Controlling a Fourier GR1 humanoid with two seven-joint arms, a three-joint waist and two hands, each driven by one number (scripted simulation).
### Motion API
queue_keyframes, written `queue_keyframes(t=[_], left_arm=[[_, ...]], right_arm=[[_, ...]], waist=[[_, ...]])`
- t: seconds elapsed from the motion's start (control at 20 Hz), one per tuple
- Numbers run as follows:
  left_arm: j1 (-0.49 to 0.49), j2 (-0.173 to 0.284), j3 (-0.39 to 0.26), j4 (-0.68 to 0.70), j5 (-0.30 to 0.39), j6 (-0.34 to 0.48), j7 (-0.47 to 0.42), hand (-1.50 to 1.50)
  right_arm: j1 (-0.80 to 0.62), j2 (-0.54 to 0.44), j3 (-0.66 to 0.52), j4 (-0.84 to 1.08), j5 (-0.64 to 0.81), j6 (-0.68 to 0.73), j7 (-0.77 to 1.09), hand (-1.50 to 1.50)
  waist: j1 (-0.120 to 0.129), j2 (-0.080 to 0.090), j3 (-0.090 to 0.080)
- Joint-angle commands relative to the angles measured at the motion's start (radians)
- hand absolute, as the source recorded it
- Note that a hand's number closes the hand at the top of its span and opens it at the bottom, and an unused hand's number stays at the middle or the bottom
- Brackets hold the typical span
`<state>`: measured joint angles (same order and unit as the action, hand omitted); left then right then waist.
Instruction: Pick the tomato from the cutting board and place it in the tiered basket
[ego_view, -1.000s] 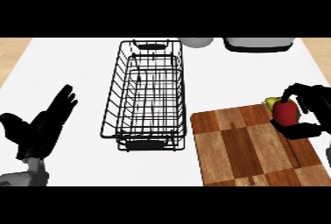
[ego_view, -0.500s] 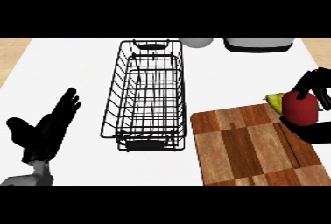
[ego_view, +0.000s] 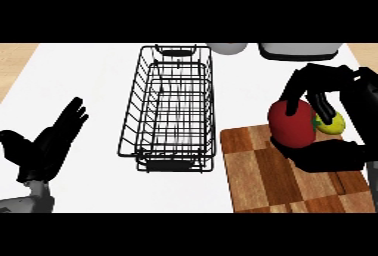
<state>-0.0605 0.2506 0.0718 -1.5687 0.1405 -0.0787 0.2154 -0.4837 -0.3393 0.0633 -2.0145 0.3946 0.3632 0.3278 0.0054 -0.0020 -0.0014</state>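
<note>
While its fingers and thumb curl round the red tomato (ego_view: 291, 123), the right robot hand (ego_view: 325, 125) holds the fruit above the far-left part of the wooden cutting board (ego_view: 280, 175), close to the board's upper edge; whether the tomato is fully clear of the wood cannot be told from this steep view, though it looks lifted. Just beside the tomato, behind the fingers, sits a small yellow-green fruit (ego_view: 331, 124), partly hidden, which is no part of the job. The pick appears done, so the step in hand is the carry: the next move calls for bringing the tomato leftward across the gap of white desk (ego_view: 88, 80) to the black wire tiered basket (ego_view: 176, 107), getting it high enough to pass the basket's rim, and then lowering it inside before the fingers let go. The basket stands just beside the board's left edge, and nothing shows in either of its tiers through the wire. At the view's lower left the left robot hand (ego_view: 48, 147) rests with straight fingers pointing up, well apart from the basket. Two pale vessels (ego_view: 295, 49) stand at the desk's far edge; their contents cannot be seen.
</note>
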Motion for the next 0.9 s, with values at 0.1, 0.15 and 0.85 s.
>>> queue_keyframes(t=[0.1, 0.15, 0.85], left_arm=[[-0.02, -0.048, -0.034, 0.014, -0.041, 0.035, 0.006, 0.0], [-0.042, -0.034, -0.015, -0.013, -0.016, 0.027, 0.041, 0.0], [-0.051, -0.023, 0.04, 0.057, -0.019, -0.021, 0.001, 0.0]], right_arm=[[-0.237, 0.174, 0.164, 0.042, 0.086, -0.017, 0.29, 1.5], [-0.257, 0.199, 0.185, 0.114, 0.131, -0.044, 0.276, 1.5], [-0.314, 0.338, 0.259, 0.365, 0.241, -0.113, 0.285, 1.5]], waist=[[0.004, 0.001, 0.0], [0.007, 0.001, 0.0], [-0.001, 0.003, 0.001]])
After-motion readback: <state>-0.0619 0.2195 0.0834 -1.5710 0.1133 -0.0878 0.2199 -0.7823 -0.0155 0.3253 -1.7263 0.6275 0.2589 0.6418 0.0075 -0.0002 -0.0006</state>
